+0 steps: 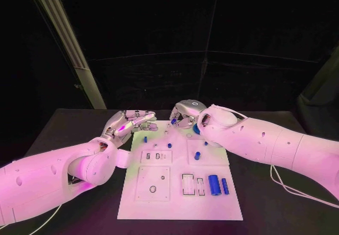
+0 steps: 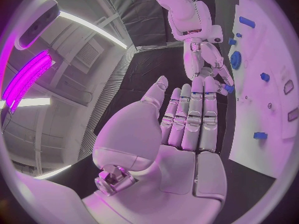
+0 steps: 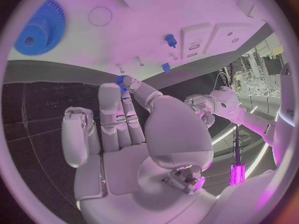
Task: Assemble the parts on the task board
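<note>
Robotics lab, black curtains (image 1: 233,73), black table (image 1: 84,122), ceiling strip lights (image 2: 93,27), equipment racks (image 3: 258,79)

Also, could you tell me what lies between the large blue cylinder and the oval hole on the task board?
Two rectangular slots, side by side in the task board; no blue part lies there. The head view shows this.

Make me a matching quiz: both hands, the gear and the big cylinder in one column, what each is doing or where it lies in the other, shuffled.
1 left hand
2 right hand
3 blue gear
4 big blue cylinder

A lies on the task board, near right part
B pinches a small blue part
C fingers straight, holds nothing
D lies on the board's far part, by the right wrist

Pairs: 1-C, 2-B, 3-D, 4-A
</note>
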